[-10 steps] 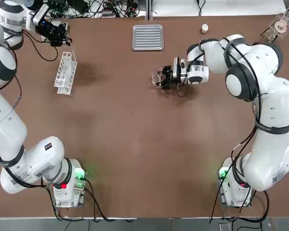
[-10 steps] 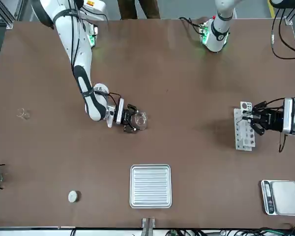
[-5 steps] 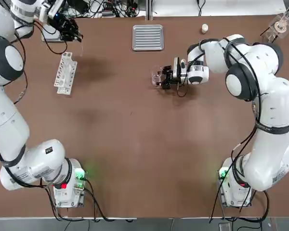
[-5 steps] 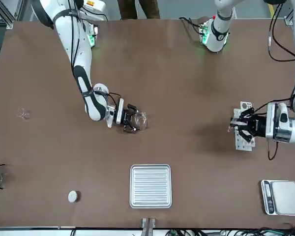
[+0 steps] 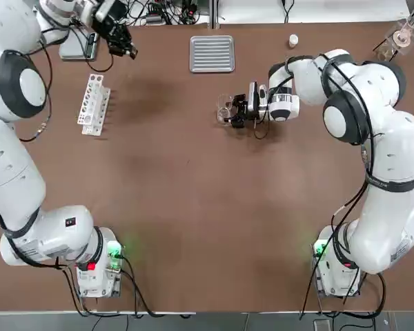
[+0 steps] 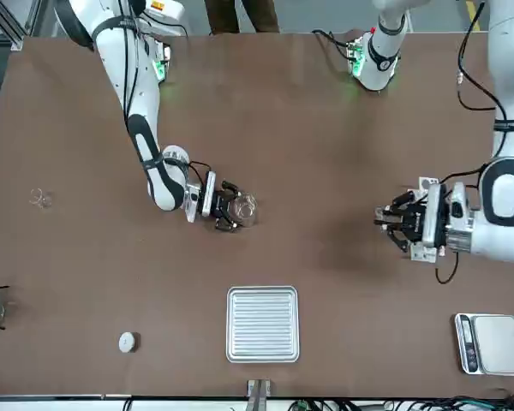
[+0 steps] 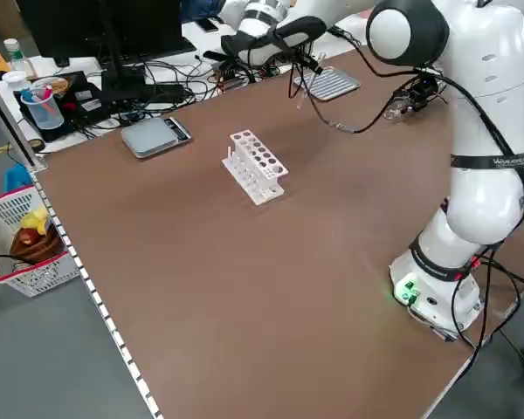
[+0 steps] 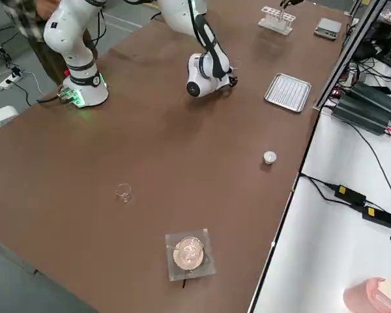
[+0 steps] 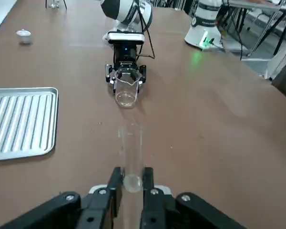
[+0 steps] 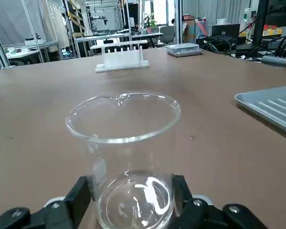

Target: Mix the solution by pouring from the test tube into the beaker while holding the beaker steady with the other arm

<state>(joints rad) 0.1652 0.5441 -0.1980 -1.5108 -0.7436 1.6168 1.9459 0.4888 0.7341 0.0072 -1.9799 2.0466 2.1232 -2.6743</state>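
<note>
gripping the beaker (image 10: 133, 191) between its fingers, partly open: right end effector (image 5: 241, 110); left end effector (image 9: 133, 179) (closed on test tube (image 9: 132, 152)) above desk (image 5: 193, 207).

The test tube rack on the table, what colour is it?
The rack is white, seen best in the left side view.

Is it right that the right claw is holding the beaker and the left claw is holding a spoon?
Not quite: the left claw is holding a clear glass test tube, not a spoon. The left wrist view shows it. The right claw is holding the beaker, just as you said.
</note>
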